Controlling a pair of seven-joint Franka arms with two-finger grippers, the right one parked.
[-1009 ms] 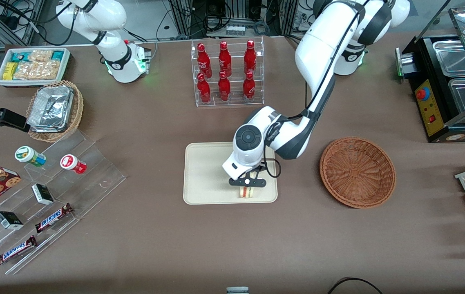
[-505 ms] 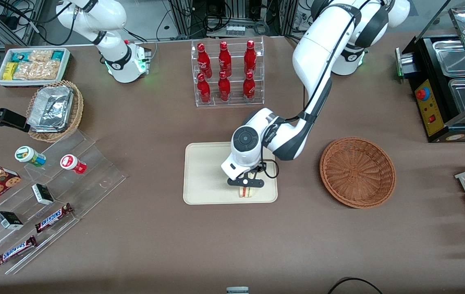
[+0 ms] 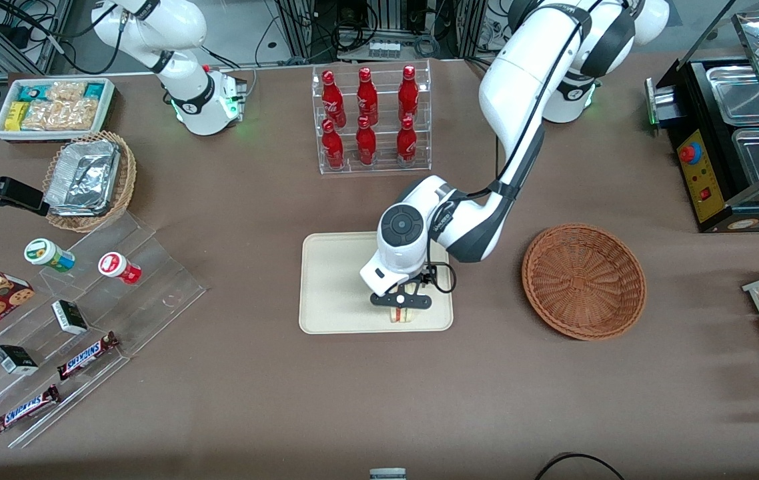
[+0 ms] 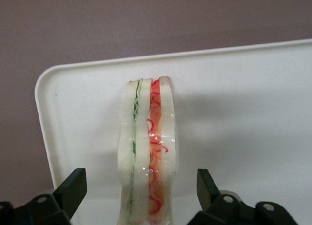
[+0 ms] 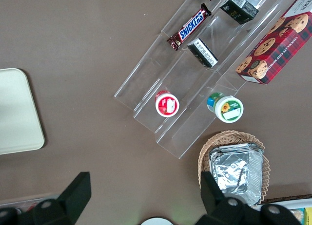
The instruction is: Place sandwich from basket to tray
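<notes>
Slightly shifted since a second ago, the tool [image 3: 401, 301] is now seen a little nearer to the front camera, low over the tray [image 3: 333, 293]. Its fingers [image 4: 73, 188] are spread wide, one to each side of the sandwich [image 4: 147, 152], with clear gaps and no contact. The sandwich is stood on the tray with its layered edge up, red filling in one seam and green in another, close to the tray's rim nearest the front camera and near the corner toward the working arm's end. The basket [image 3: 583, 280] is set on the brown surface [image 3: 253, 393], apart from the tray, toward the working arm's end.
</notes>
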